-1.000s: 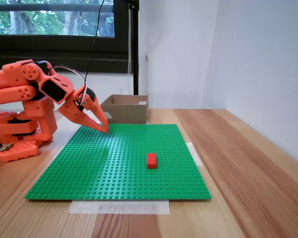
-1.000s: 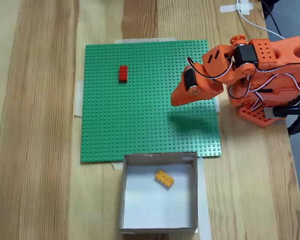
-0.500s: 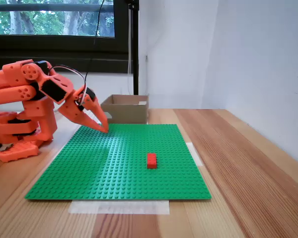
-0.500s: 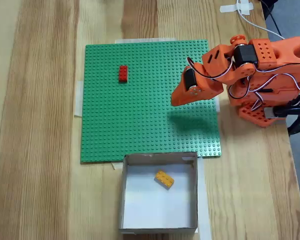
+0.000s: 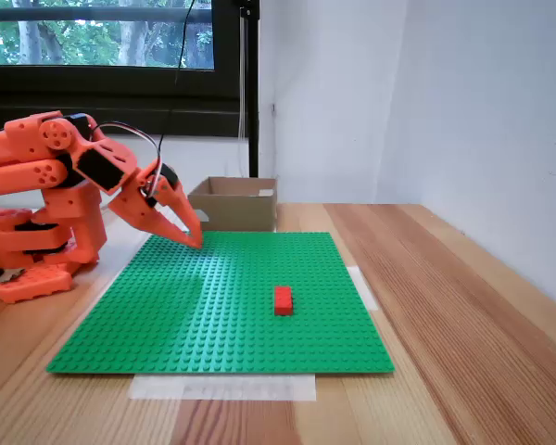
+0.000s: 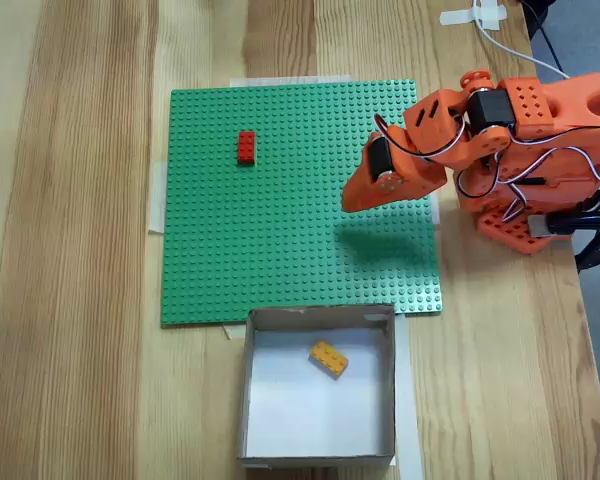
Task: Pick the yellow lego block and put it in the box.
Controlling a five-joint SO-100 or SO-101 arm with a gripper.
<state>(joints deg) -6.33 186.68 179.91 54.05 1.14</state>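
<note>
The orange fingers (image 5: 193, 237) (image 6: 352, 200) are pressed together, holding nothing, tips angled down above the flat green studded baseplate (image 6: 280, 240) near its edge facing the arm. The small yellow-orange rectangular plastic brick (image 6: 329, 358) lies flat inside the low brown cardboard box (image 6: 246, 400) (image 5: 233, 206), its long axis diagonal to the box walls. A small red brick (image 6: 246, 147) (image 5: 283, 299) sits on the baseplate, well apart, on the wooden tabletop (image 6: 70, 250).
</note>
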